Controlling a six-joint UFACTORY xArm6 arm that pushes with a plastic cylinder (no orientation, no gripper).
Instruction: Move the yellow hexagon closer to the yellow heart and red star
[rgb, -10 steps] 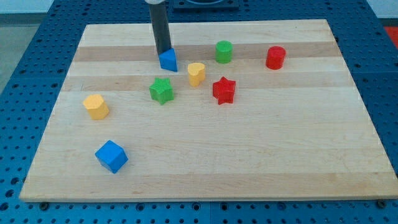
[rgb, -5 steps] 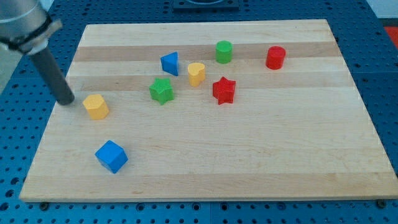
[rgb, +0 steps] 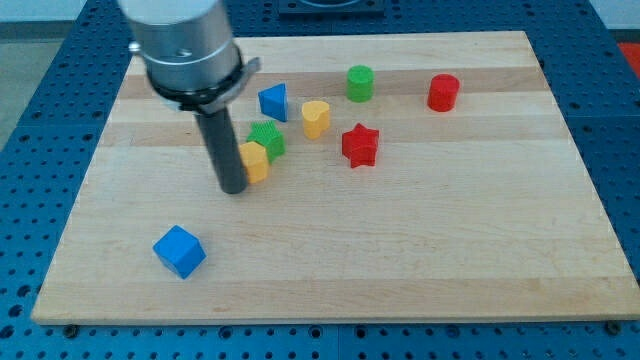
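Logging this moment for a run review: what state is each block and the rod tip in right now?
my tip: down on the board, against the yellow hexagon's left side
yellow hexagon: partly hidden by the rod, touching the green star
green star: partly hidden behind the hexagon
yellow heart: free
red star: free
blue wedge-like block: free
green cylinder: upright
red cylinder: upright
blue cube: alone

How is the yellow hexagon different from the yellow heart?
The yellow hexagon has flat sides; the yellow heart has a notched, rounded top. The hexagon sits against my tip and touches the green star, while the heart stands free nearer the view's top. Both are yellow and small.
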